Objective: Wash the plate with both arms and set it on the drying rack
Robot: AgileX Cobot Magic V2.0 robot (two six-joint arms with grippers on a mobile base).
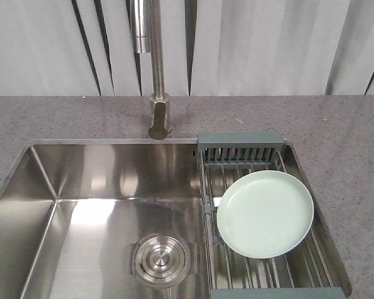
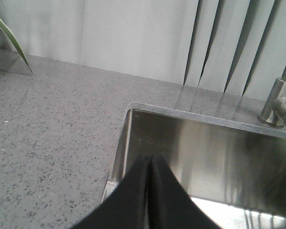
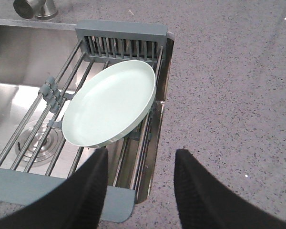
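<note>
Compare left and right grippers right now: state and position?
The left gripper is shut, fingers pressed together; the right gripper is open with a wide gap. The left sits over the sink's left edge by the counter; the right sits in front of the drying rack's near right corner, well short of the plate. Both are black and hold nothing.

No readable text, label, brand, number or sign appeared on anything in any of the views.
</note>
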